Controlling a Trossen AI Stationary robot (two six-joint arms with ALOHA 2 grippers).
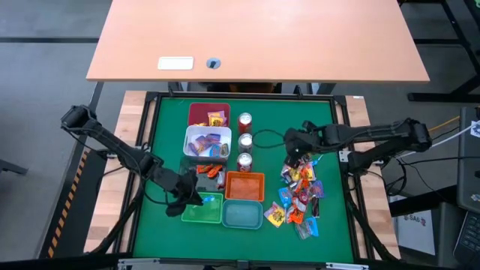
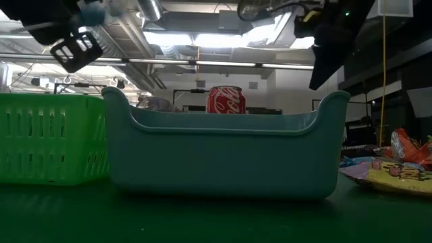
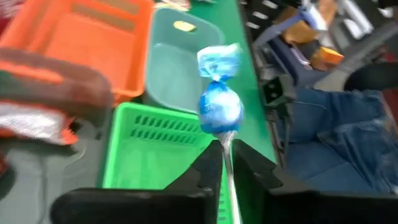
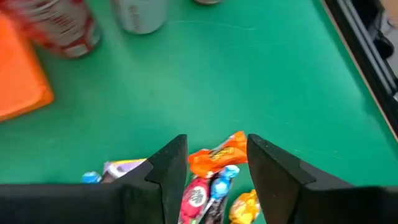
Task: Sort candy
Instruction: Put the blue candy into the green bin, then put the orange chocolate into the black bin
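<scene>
The left gripper (image 3: 225, 163) hangs over the green basket (image 1: 201, 211) at the front of the green table (image 1: 169, 120), its two fingers pinched on the thin stick of a blue lollipop (image 3: 219, 106), whose wrapped head stands up past the fingertips, above the basket's back part. Just beside the green basket sits the teal bin (image 1: 241, 215), with nothing lying inside it, and behind those two is the orange basket (image 1: 244, 186). The right gripper (image 4: 216, 163) is over the top end of the candy pile (image 1: 300, 196) on the right half of the table; its fingers stand apart with an orange-wrapped sweet (image 4: 217, 155) lying between them on the pile, and whether they touch it cannot be told. The rest of the candy lies in a loose heap stretching toward the front of the table, right of the bins. Three cans (image 1: 244, 142) stand in a row near the table's middle, beside a white bin (image 1: 207, 142) and a dark red bin (image 1: 208, 114), both with sweets in them.
</scene>
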